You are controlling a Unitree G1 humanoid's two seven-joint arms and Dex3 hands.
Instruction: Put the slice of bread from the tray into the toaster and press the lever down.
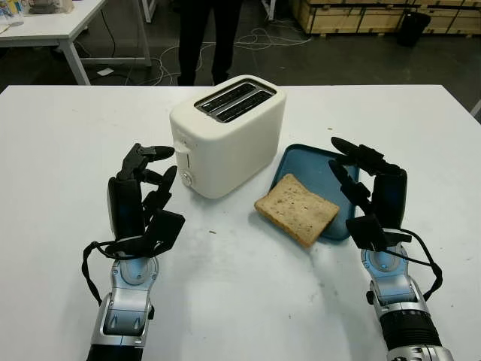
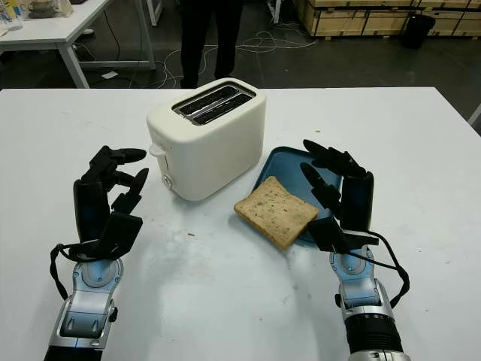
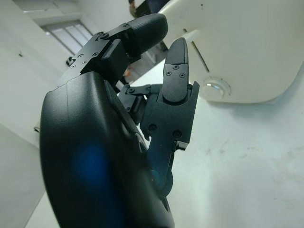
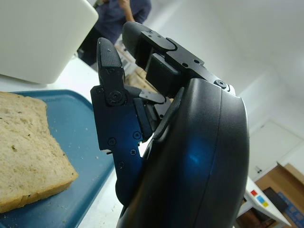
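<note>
Behind toaster (image 1: 228, 134), person's legs (image 1: 208, 34)

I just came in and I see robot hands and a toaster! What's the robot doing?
It is about to make toast, but nothing is picked up yet. A slice of bread lies half on a blue tray, sticking out over its edge onto the white table. The right hand is open beside the tray, and the left hand is open next to the white toaster. The toaster's slots are empty and its lever is up. A person stands behind the table.
</note>
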